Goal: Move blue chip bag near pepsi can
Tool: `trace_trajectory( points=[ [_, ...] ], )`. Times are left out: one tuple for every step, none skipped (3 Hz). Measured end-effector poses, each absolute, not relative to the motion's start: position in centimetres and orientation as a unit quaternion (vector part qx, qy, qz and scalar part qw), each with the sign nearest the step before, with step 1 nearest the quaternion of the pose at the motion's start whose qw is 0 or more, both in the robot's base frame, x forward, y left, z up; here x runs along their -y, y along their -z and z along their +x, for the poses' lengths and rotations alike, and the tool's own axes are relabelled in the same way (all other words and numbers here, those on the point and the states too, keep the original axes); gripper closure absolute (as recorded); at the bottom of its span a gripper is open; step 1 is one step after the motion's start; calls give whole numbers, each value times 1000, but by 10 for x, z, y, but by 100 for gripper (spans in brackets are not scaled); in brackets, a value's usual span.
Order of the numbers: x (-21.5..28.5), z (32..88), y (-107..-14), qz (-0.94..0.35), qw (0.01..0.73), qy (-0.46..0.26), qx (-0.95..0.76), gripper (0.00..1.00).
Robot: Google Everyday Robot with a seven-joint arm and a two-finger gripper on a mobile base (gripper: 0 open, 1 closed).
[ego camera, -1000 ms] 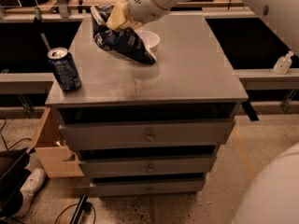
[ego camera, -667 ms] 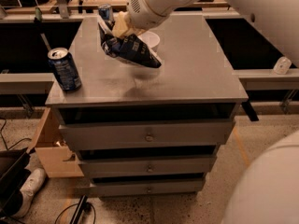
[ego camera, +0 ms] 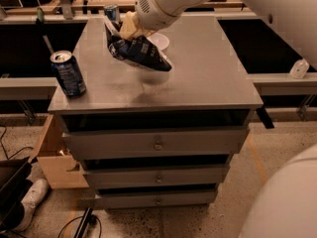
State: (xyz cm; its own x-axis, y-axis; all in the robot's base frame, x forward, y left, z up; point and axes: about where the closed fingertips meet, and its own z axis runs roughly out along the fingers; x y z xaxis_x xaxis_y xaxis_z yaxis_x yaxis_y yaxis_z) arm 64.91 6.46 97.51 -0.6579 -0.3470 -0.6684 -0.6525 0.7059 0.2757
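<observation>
The robot's hand [ego camera: 128,29] is letting go of the top of the crumpled dark navy foil chip bag [ego camera: 141,54], which hangs just above the grey metal counter [ego camera: 208,78], in front of a white bowl [ego camera: 159,41]. The stout dark blue Pepsi can [ego camera: 68,73] stands well apart, at the counter's front left corner.

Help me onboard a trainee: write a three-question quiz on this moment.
1. True or false: the blue chip bag lies flat on the cabinet top.
2. The pepsi can stands at the top's: A) front-left corner B) back-right corner C) centre.
3. Fill in: the hand is letting go of the bag just in front of a white ____.

Key: 1 false, the hand, over the top's back-left part, is letting go of the bag's upper end, the bag still clear of the surface; 2 A; 3 bowl.
</observation>
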Motion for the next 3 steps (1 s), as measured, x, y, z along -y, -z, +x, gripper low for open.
trace_trajectory(
  points=[
    [-65, 648, -977, -286, 300, -256, -873, 35],
    [-65, 647, -978, -287, 301, -257, -872, 13],
    [-65, 646, -980, -287, 302, -257, -872, 0]
  ],
)
